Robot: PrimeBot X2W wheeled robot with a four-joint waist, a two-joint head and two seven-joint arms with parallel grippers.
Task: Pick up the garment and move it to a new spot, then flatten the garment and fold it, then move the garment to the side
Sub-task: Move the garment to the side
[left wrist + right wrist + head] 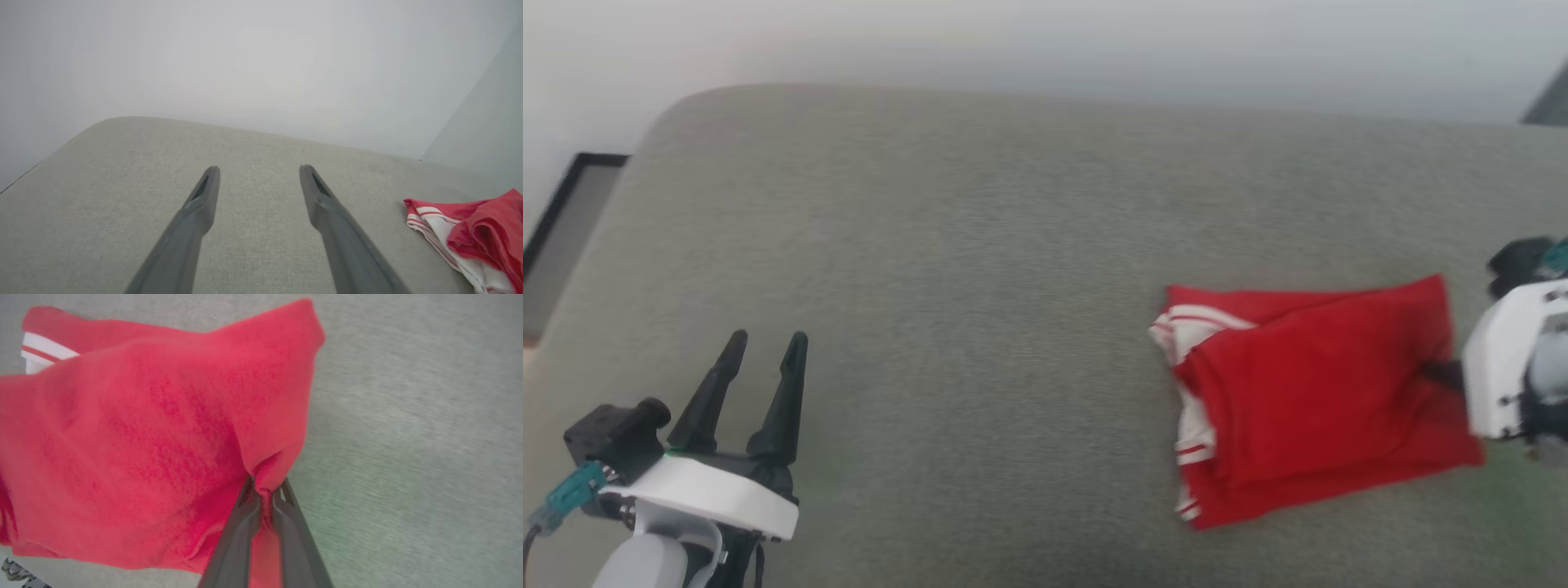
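The garment [1307, 392] is a folded red shirt with white, red-striped trim, lying at the right of the grey cushion. My right gripper [265, 484] is shut on a pinch of its red cloth at the right edge; in the head view its white housing [1499, 367] sits against that edge and a dark finger shows on the cloth. The fold rises toward the pinch in the right wrist view, garment [143, 437]. My left gripper [768, 347] stands open at the lower left, far from the shirt, nothing between its fingers. In the left wrist view the left gripper [259, 171] points over bare cushion, the garment [470, 241] at the right edge.
The grey upholstered cushion [980, 269] spans the view, with a rounded far-left corner and a pale wall behind. A dark-framed panel [564, 229] lies beyond the left edge. Bare cushion stretches between the left gripper and the garment.
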